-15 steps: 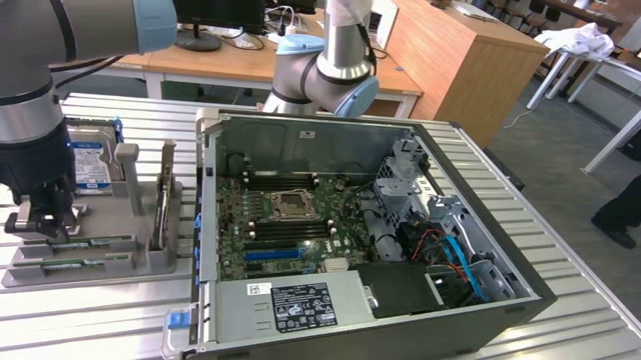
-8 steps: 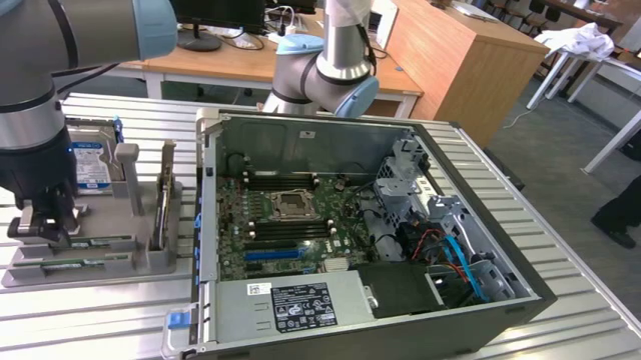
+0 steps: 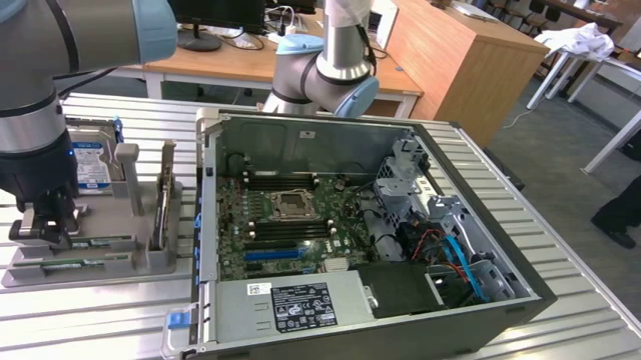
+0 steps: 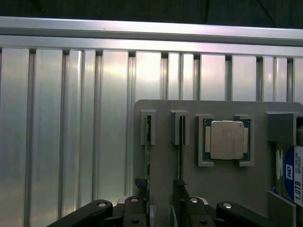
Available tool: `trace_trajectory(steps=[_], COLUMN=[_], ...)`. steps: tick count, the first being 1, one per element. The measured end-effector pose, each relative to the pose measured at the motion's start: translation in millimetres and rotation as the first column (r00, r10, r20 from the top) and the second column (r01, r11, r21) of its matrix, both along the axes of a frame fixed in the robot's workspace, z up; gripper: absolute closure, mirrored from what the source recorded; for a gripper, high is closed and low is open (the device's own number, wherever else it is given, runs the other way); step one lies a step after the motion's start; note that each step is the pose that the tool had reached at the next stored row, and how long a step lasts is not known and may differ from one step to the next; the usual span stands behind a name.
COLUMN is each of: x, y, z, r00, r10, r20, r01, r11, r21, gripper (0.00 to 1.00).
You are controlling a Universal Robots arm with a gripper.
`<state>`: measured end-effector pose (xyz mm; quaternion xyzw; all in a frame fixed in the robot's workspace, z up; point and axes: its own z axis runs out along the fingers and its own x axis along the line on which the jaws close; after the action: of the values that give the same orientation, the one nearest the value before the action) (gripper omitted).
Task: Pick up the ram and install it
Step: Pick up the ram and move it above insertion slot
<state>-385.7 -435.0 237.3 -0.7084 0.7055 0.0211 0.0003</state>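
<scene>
Shows, at the exterior view's left, the arm's gripper (image 3: 45,225) low over a grey holder (image 3: 100,215), fingers spread apart. Places the ram (image 3: 80,244) on its edge in a holder slot just beside those fingers, with a second stick (image 3: 70,263) in the neighbouring slot. Sets a blue-labelled hard drive (image 3: 92,161) upright behind them. Puts an open computer case (image 3: 300,139) further right, motherboard (image 3: 290,229) exposed. From the wrist, shows both sticks edge-on in their slots, then a silver processor (image 4: 226,139), then the hard drive's label.
</scene>
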Motion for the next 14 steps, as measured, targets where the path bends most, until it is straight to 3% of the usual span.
trace_trajectory(steps=[9, 14], x=[0.0, 0.0], y=[-6.3, -6.9], z=[-0.1, -0.1], r00=[1.0, 1.0], r10=[0.0, 0.0], r20=[0.0002, 0.0002], r01=[0.0, 0.0], r11=[1.0, 1.0], r21=[0.0001, 0.0001], gripper=[0.64, 0.64])
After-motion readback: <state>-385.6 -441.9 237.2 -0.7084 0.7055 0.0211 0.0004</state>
